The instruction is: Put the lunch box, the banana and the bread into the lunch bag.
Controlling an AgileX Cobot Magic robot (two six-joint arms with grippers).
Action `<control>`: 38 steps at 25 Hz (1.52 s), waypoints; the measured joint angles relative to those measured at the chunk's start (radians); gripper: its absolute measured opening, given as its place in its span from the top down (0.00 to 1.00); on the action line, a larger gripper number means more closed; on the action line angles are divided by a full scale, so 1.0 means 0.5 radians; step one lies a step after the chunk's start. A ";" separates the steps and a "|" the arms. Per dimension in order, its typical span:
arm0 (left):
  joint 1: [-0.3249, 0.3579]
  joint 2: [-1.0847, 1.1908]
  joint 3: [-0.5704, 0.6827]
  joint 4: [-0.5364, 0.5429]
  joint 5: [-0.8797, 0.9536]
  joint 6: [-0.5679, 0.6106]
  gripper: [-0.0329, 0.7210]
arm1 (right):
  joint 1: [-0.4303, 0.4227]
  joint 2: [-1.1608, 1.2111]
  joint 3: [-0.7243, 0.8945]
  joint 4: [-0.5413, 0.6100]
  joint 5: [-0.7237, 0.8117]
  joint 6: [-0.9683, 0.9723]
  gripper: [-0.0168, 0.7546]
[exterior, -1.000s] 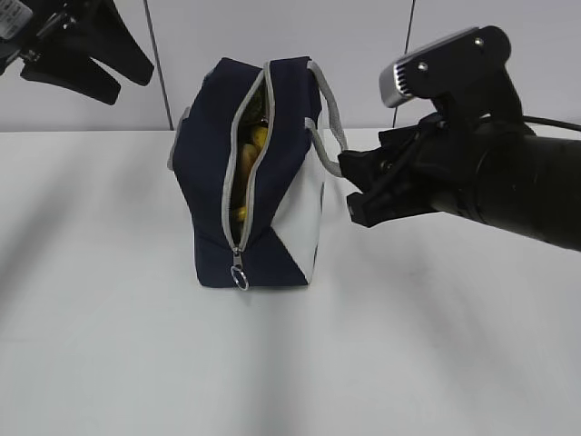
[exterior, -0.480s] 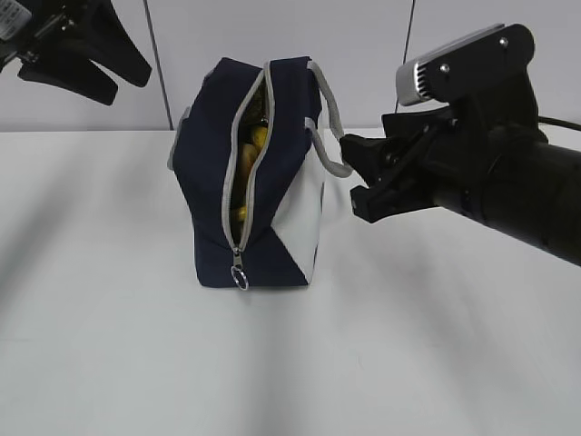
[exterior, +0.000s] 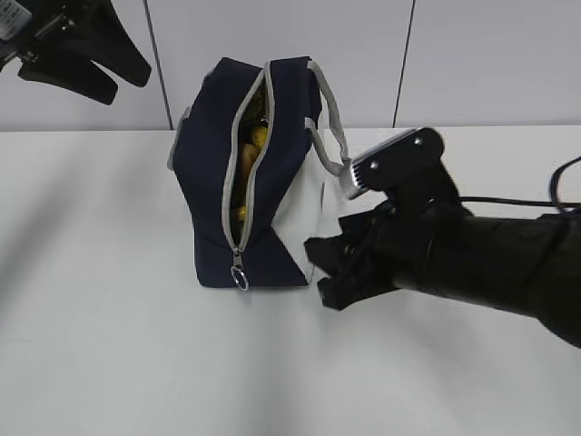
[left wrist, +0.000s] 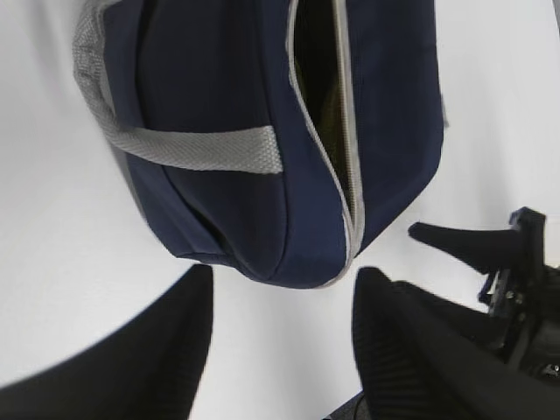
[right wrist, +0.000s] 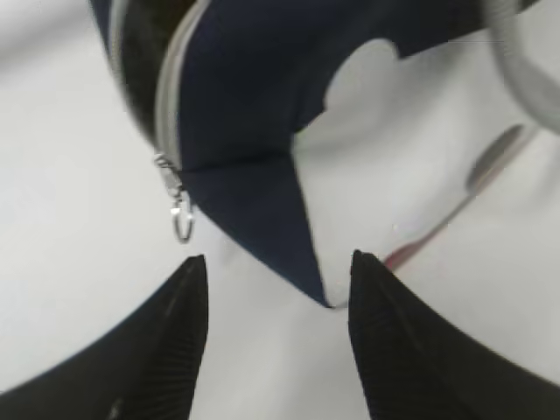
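The navy lunch bag (exterior: 272,145) stands on the white table with its grey zipper open; its ring pull (exterior: 240,278) hangs at the near bottom end. Yellow banana (exterior: 258,136) shows through the slit. The lunch box and the bread are hidden. My right gripper (exterior: 322,272) is open and empty, low beside the bag's near right corner. In the right wrist view the gripper (right wrist: 278,273) faces that corner (right wrist: 297,254), with the ring pull (right wrist: 181,224) to the left. My left gripper (exterior: 86,68) is raised at the back left; in its view (left wrist: 282,289) it is open above the bag (left wrist: 227,201).
The white table (exterior: 136,363) runs under the bag. A pale panelled wall (exterior: 454,54) stands behind. The bag's grey handle (exterior: 331,127) loops out on its right side, above my right arm (exterior: 490,263).
My right gripper has dropped from beside the bag's handle down to the bag's near right bottom corner, moving toward the camera. The left gripper and the bag have not moved.
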 joint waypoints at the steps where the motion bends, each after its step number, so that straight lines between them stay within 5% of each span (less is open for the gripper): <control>1: 0.000 0.000 0.000 0.004 -0.001 0.001 0.47 | 0.000 0.046 0.000 -0.190 -0.065 0.161 0.48; 5: 0.000 0.000 0.000 0.027 -0.007 0.009 0.47 | -0.004 0.241 -0.009 -0.674 -0.370 0.548 0.48; 11: 0.000 0.000 0.000 0.031 -0.007 0.022 0.47 | -0.011 0.444 -0.138 -0.895 -0.450 0.659 0.48; 30: 0.000 0.000 0.002 0.176 -0.049 0.022 0.47 | -0.011 0.901 -0.524 -0.921 -0.522 0.684 0.56; 38: 0.000 0.000 0.020 0.205 -0.123 0.024 0.47 | -0.011 0.930 -0.537 -0.905 -0.505 0.686 0.70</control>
